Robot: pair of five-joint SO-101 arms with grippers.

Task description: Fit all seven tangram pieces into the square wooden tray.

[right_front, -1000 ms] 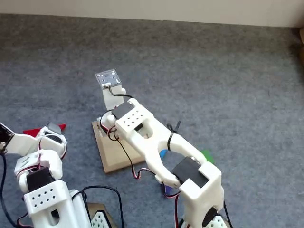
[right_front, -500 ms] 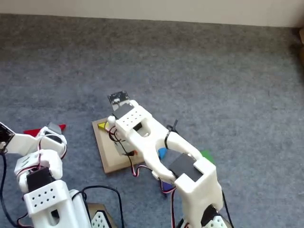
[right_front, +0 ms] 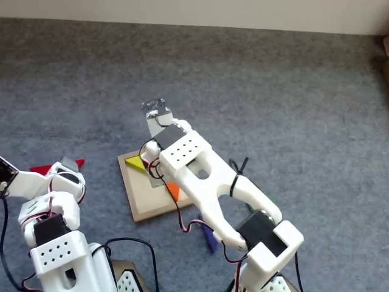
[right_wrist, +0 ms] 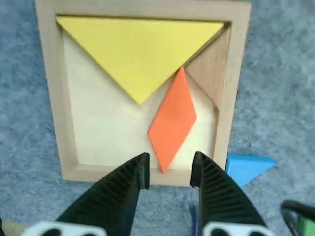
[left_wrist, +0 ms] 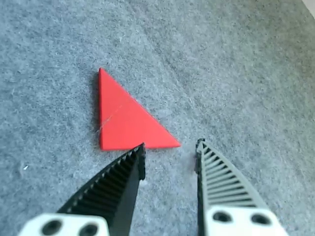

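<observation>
Tangram tray (right_wrist: 238, 98) lies flat on the grey carpet (right_front: 292, 91), partly under my right arm (right_front: 206, 182). Inside it, the big yellow triangle (right_wrist: 140, 49) lies with its long edge against one wall and its point toward the middle. The orange parallelogram (right_wrist: 172, 120) touches one of its slanted sides with one tip, and its other tip comes close to the opposite wall. In the corner beside these two there is a brown triangular patch (right_wrist: 212, 73). It may be a wood-toned piece, but I cannot be sure it is not just the tray floor. The other half of the floor is bare wood.

Just outside the rim, the blue triangle (right_wrist: 246, 169) lies on the carpet next to a tray corner. A purple piece (right_front: 208, 238) lies near the tray, below my right arm, and a scrap of green (right_wrist: 306, 227) shows farther out. The red triangle (left_wrist: 125, 118) lies flat on the carpet, well apart from the tray, over by my left arm.

My right gripper (right_wrist: 170, 169) hangs over the tray's wall with its fingers slightly parted and nothing between them, with the orange tip just ahead of the gap. My left gripper (left_wrist: 170, 146) is spread and empty, with one fingertip right at the red triangle's edge and the other beside its corner.
</observation>
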